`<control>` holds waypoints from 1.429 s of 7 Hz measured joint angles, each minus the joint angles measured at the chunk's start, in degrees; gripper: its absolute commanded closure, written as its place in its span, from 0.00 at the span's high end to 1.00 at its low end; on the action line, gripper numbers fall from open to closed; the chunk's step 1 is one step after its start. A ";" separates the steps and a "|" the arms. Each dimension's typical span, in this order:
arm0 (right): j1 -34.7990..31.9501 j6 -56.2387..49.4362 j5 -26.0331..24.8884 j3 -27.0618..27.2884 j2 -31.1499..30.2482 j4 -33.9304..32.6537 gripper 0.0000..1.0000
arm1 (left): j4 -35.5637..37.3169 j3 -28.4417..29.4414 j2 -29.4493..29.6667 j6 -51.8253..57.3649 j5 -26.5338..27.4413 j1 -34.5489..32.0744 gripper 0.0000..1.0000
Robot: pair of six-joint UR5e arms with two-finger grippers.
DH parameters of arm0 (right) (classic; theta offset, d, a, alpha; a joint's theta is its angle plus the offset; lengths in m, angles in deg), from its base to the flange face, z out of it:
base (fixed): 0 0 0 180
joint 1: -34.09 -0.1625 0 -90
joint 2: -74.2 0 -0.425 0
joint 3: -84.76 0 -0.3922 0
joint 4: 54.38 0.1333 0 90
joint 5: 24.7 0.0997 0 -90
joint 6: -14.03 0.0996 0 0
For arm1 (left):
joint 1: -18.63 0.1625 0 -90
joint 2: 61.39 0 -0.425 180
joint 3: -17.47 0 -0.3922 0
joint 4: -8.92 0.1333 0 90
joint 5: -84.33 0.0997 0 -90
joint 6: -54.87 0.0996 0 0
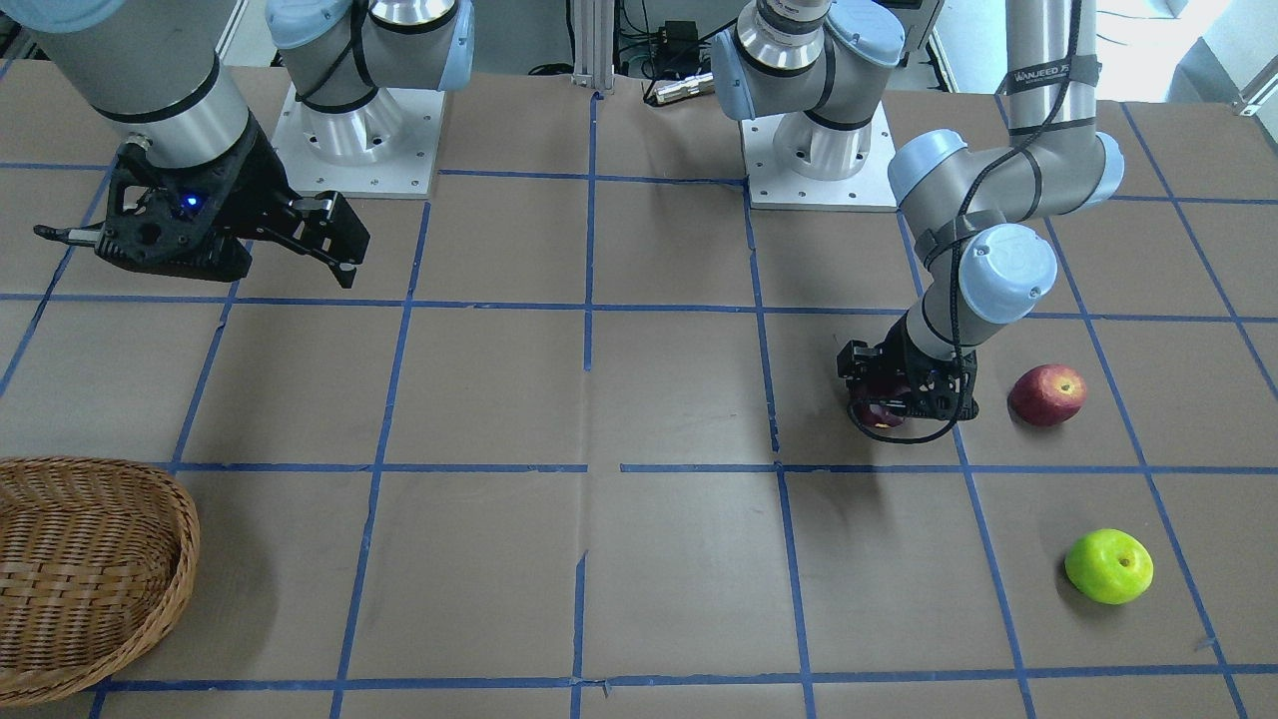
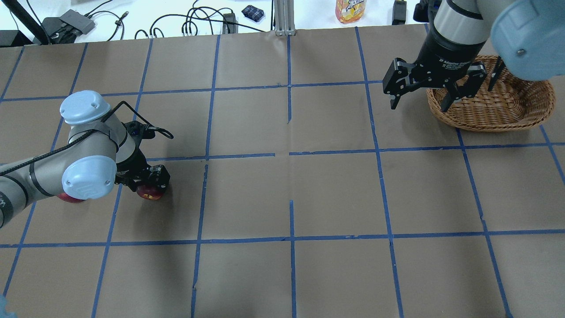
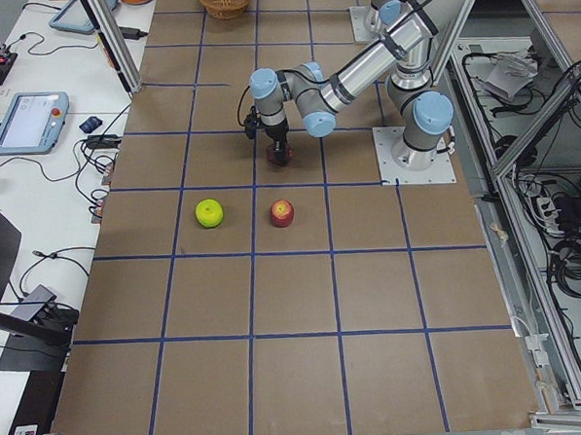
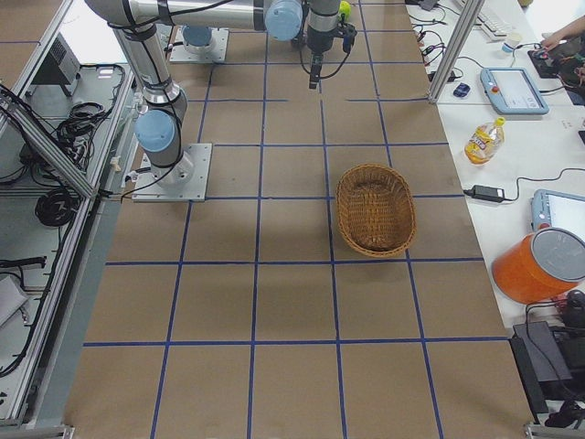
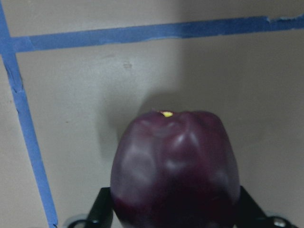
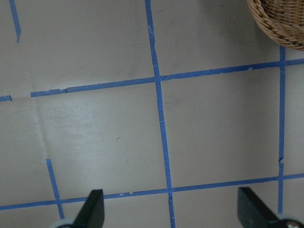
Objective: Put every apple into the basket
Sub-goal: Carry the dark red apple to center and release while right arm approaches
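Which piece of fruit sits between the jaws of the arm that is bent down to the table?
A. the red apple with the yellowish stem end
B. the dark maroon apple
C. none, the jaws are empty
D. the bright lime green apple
B: the wrist view of the left arm shows the dark maroon round apple between its jaws. The red apple with the yellowish stem end and the bright lime green apple lie apart from it.
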 measured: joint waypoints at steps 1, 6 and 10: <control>0.00 0.01 0.03 0.00 0.01 0.01 1.00 | -0.12 0.78 -0.26 -1.29 -0.85 -0.52 0.34; -0.24 -0.01 0.13 0.00 0.13 -0.13 1.00 | -3.96 14.44 3.43 -35.52 -9.35 -19.92 0.34; -0.29 0.19 0.12 0.15 0.24 0.05 1.00 | -0.38 22.94 13.57 -48.18 -12.88 -31.61 0.56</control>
